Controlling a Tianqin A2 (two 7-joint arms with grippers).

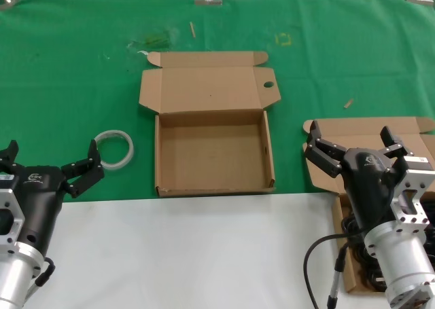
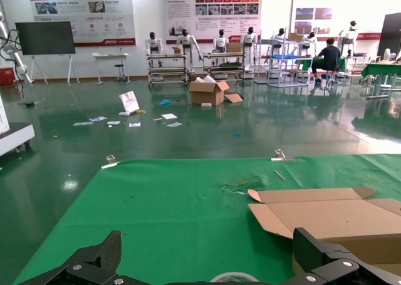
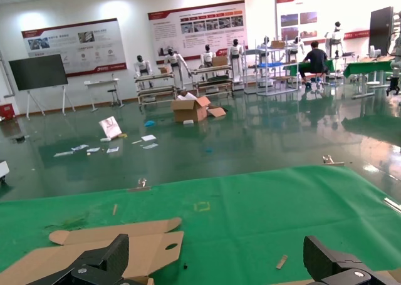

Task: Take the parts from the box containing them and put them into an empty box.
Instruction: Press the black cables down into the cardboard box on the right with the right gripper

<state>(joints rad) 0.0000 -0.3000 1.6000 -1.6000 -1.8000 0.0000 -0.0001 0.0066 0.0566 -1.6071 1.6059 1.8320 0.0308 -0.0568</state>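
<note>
Nearest the robot, the left gripper (image 1: 47, 165) hangs over the green cloth, jaws spread wide and holding nothing; on the other side the right gripper (image 1: 353, 142) hovers with jaws likewise open and empty above the box containing them (image 1: 367, 129), which sits at the table's right edge, largely hidden under that arm, with dark parts (image 1: 360, 261) just visible inside near its front. Just beyond the left gripper a white tape ring (image 1: 112, 148) lies on the green cloth (image 1: 68, 71). In the middle stands the empty box (image 1: 212, 149), lid folded back, a small round hole (image 1: 268, 85) near the lid's right corner, its tray bare. By that, no part has been moved yet; every transfer seems still to be done. Each gripper body bears a small white logo, too small to read. Farther off, wall posters show in the wrist views, their text illegible.
</note>
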